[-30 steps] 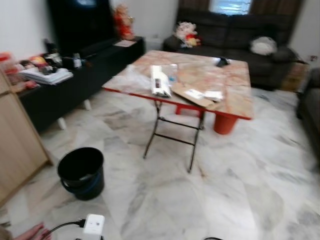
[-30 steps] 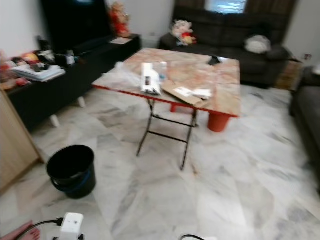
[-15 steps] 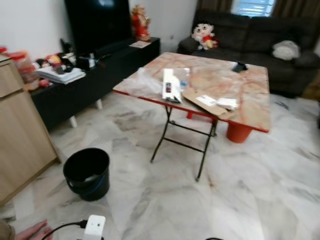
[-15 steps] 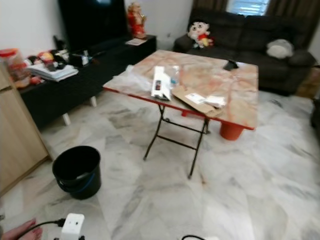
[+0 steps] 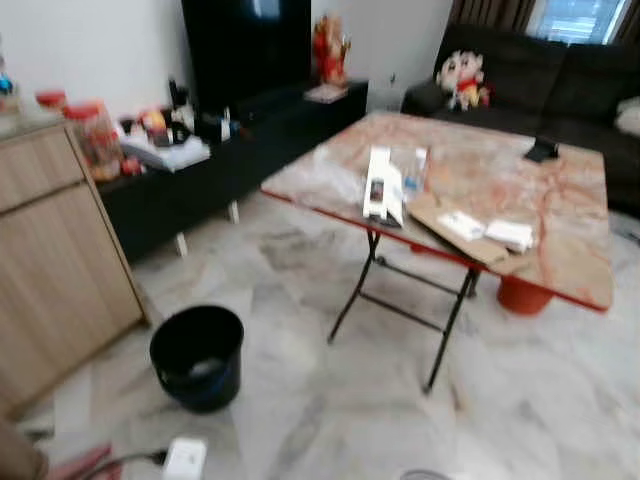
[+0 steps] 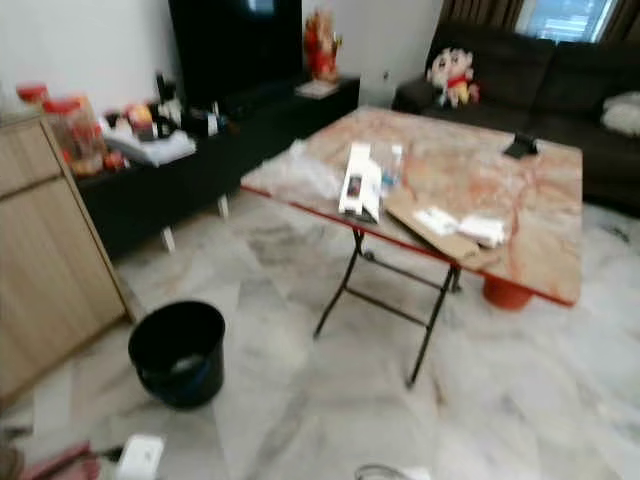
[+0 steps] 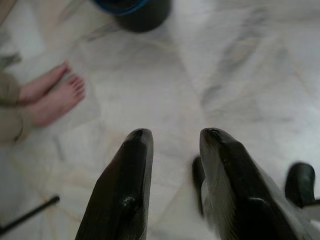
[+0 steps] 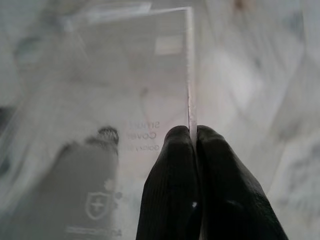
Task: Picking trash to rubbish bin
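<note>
Pinching clear package (image 8: pixel 125 100) flat between my right gripper (image 8: pixel 194 134) fingers, edge clamped, above marble floor (image 5: pixel 560 400). Left gripper (image 7: pixel 172 136) parted, empty, near person's feet (image 7: pixel 52 97). Black bin (image 5: pixel 198 355) on floor beside cabinet (image 5: pixel 55 260).

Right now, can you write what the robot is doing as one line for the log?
right gripper: shut on clear plastic package | left gripper: open, over floor | black bin: on floor, left of folding table
</note>
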`<state>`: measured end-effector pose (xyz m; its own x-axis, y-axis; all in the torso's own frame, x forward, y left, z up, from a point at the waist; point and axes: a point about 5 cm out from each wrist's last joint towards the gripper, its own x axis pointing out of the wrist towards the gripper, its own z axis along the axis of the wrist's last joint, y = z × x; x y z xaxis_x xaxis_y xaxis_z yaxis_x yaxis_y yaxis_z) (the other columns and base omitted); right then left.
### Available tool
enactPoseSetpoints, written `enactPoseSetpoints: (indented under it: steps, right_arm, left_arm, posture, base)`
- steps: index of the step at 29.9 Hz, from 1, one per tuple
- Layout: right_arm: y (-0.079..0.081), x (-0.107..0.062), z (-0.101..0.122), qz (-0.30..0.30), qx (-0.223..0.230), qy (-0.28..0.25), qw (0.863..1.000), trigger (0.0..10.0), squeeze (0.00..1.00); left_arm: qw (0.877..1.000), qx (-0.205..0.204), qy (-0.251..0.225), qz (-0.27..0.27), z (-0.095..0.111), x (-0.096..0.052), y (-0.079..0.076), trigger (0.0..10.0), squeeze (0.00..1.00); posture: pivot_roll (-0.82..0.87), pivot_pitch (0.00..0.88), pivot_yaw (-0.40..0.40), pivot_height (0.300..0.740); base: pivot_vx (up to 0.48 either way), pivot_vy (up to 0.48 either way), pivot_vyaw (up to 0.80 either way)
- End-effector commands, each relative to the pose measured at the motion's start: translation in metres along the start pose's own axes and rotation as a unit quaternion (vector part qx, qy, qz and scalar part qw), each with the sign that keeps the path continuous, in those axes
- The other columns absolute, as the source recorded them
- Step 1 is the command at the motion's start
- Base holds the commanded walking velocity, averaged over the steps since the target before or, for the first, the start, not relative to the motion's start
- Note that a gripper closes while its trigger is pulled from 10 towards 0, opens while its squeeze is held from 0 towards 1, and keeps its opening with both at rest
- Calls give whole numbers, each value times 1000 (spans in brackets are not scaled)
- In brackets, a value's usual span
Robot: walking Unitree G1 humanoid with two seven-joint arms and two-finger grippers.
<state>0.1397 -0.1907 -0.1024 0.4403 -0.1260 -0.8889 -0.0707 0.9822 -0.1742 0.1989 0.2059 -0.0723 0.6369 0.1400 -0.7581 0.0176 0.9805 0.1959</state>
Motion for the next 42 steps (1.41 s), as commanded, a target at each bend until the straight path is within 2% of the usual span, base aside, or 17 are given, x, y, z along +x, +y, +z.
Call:
enactPoseSetpoints:
  steps: [1, 9, 13, 17, 23, 26, 37, 42]
  right_arm:
    - [12, 1, 17, 14, -1, -25, 1000, 10000, 0]
    - [10, 1, 17, 10, 0, -24, 1000, 10000, 0]
    - [12, 1, 17, 13, -25, -24, 999, 10000, 0]
    - [14, 1, 20, 17, -6, -31, 999, 10000, 0]
    - [12, 1, 21, 15, -20, -33, 999, 10000, 0]
    - [11, 1, 21, 12, -29, -30, 999, 10000, 0]
    - [9, 1, 17, 11, -18, -26, 999, 10000, 0]
    - [8, 1, 17, 9, -14, -28, 999, 10000, 0]
  left_arm:
    - [1000, 10, 18, 14, -11, -2, 13, 10000, 0]
    - [1000, 6, 19, 15, -11, -2, 13, 10000, 0]
    - [1000, 3, 19, 17, -12, -2, 13, 10000, 0]
    - [1000, -3, 20, 19, -13, -3, 13, 10000, 0]
    - [1000, -5, 20, 22, -13, -3, 14, 10000, 0]
    - [1000, -6, 20, 23, -13, -3, 15, 10000, 0]
    - [999, -12, 20, 25, -13, -3, 15, 10000, 0]
    - [999, -12, 20, 26, -14, -3, 16, 10000, 0]
  posture:
    - [117, 0, -60, 740]
    - [118, 0, -64, 740]
    - [119, 0, -65, 740]
    - [120, 0, -71, 740]
    - [125, 0, -78, 740]
    - [125, 0, -78, 740]
    - [127, 0, -84, 740]
    - [127, 0, -84, 740]
  base:
    - [334, 0, 800]
    - [333, 0, 0]
    - [336, 0, 400]
    - [334, 0, 600]
    - [332, 0, 0]
    - [334, 0, 800]
    - [334, 0, 781]
    - [332, 0, 0]
